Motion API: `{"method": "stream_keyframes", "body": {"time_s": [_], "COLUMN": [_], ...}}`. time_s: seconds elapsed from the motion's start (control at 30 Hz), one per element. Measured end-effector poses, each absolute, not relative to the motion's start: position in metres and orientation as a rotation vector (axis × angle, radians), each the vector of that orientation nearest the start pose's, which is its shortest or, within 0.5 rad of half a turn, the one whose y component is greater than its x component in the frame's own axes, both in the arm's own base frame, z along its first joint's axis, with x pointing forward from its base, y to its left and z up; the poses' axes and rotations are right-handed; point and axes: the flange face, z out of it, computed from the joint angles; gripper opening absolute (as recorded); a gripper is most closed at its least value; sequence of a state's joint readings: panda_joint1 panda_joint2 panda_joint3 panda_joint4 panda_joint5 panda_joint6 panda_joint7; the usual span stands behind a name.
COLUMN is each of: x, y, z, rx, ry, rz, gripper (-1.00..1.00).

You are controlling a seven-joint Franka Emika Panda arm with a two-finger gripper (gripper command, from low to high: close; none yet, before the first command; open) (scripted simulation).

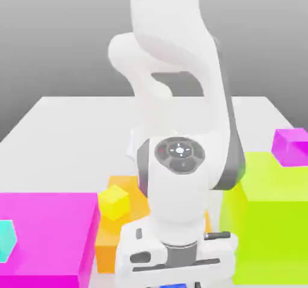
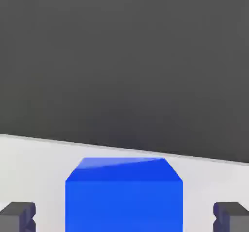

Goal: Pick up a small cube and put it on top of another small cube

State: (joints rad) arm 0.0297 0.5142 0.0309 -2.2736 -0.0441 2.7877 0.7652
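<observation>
Table (image 1: 72, 130), white and flat, carries everything you see here, and your white arm (image 1: 180, 94) stands in the middle of it, folded forward and down towards the exterior view's near edge.

To the exterior view's right of the arm sits a large lime-green block (image 1: 271, 220). To the arm's other side, at the exterior view's left, lies a large flat magenta block (image 1: 48, 232). Between that block and the arm, partly hidden behind the arm, is an orange block (image 1: 111, 238).

Your gripper (image 2: 124, 219) hangs at the arm's lower end, pointing down at the table. In the hand view its two dark fingers (image 2: 19, 216) stand spread wide, one on each side of the small blue cube (image 2: 124, 197), with bare table showing between each finger and the cube, so the hand is open and grips nothing. The blue cube rests on the table directly under the arm's hand.

The small purple cube (image 1: 292, 145) sits on top of the lime-green block, well to the exterior view's right of the arm. A small yellow cube (image 1: 114, 201) rests on the orange block, just beside the arm. A small cyan cube (image 1: 6, 240) shows against the magenta block, far from the arm at the exterior view's left edge.
</observation>
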Motion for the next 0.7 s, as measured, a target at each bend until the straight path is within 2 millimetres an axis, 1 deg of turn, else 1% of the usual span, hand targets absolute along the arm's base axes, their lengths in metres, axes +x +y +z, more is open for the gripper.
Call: {"method": "stream_keyframes", "body": {"time_s": [0.1, 0.13, 0.17, 0.23, 0.3, 0.33, 0.43, 0.53, 0.57, 0.6, 0.7], "x": [0.525, 0.524, 0.525, 0.525, 0.525, 0.529, 0.540, 0.541, 0.537, 0.526, 0.486], "y": [0.035, 0.035, 0.035, 0.035, 0.035, 0.039, 0.071, 0.111, 0.129, 0.152, 0.204], "z": [0.129, 0.125, 0.130, 0.151, 0.178, 0.194, 0.254, 0.318, 0.338, 0.353, 0.391], "rx": [-2.968, -2.968, -2.968, -2.968, -2.968, -2.947, -2.893, -2.844, -2.846, -2.877, -2.975], "ry": [1.029, 1.028, 1.029, 1.029, 1.029, 1.049, 1.039, 0.987, 0.936, 0.833, 0.500], "rz": [-0.001, 0.000, 0.000, 0.000, 0.000, 0.000, 0.006, 0.024, 0.030, 0.033, 0.031], "gripper": [-1.00, -1.00, -1.00, -1.00, -1.00, -1.00, -1.00, -1.00, -1.00, -1.00, -1.00]}}
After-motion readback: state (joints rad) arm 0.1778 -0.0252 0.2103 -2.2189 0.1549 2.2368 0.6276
